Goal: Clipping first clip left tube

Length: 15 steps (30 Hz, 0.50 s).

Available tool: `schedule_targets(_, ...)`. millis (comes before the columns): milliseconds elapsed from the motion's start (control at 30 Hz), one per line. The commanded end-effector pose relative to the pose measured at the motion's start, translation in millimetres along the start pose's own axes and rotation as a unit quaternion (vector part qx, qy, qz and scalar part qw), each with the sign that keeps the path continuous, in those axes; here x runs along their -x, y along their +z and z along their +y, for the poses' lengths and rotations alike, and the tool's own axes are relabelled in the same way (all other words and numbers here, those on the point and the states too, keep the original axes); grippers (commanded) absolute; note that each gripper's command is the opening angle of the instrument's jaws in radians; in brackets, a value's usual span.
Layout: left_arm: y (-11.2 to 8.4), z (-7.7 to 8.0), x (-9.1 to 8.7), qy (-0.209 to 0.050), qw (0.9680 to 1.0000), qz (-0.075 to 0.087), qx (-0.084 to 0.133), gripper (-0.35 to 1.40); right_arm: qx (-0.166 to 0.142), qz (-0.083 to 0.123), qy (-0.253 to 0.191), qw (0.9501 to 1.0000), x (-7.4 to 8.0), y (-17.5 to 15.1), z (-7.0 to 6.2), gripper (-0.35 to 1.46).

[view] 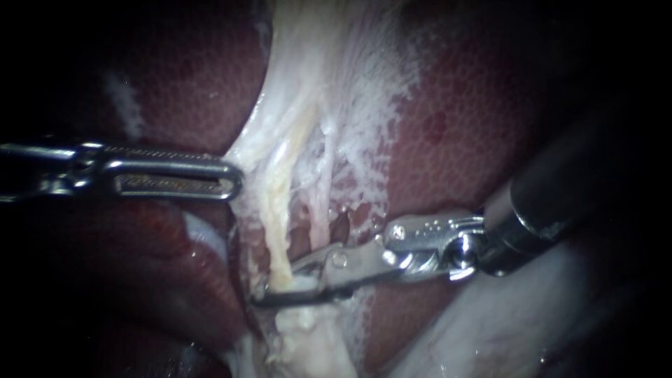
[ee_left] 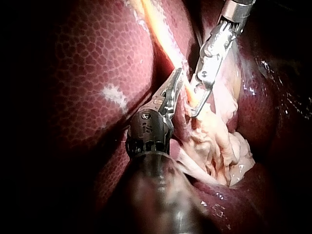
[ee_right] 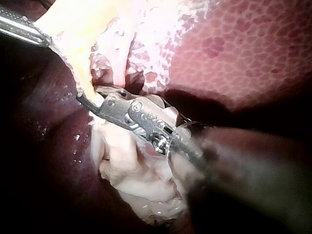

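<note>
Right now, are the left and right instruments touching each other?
Apart. The endoscope view shows the left instrument against the white tissue higher up and the right instrument lower, at the yellowish tube, with tissue plainly between them.

mottled liver, pale tissue and left tube lying across it

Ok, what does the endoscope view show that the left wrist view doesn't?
Endoscope only: the right instrument's dark shaft, and white tissue fanning out above the yellowish tube. Left wrist only: the left instrument's own dark shaft. Both: the right instrument's open jaws around the yellowish tube, the left instrument beside it, and liver around them.
</note>
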Motion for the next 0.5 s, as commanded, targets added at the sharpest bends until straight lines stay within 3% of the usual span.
schedule_targets(33, 0.0, 0.0, 0.0, 0.0, 1.0, 0.0, 0.0, -0.35, -0.001, 0.0, 0.003, 1.0, 0.0, 0.0, -0.1, -0.35)
schedule_targets(500, 0.2, 0.2, -0.2, 0.001, 1.0, 0.0, -0.001, -0.35, -0.002, -0.001, 0.008, 1.0, 0.1, 0.0, -0.3, -0.35)
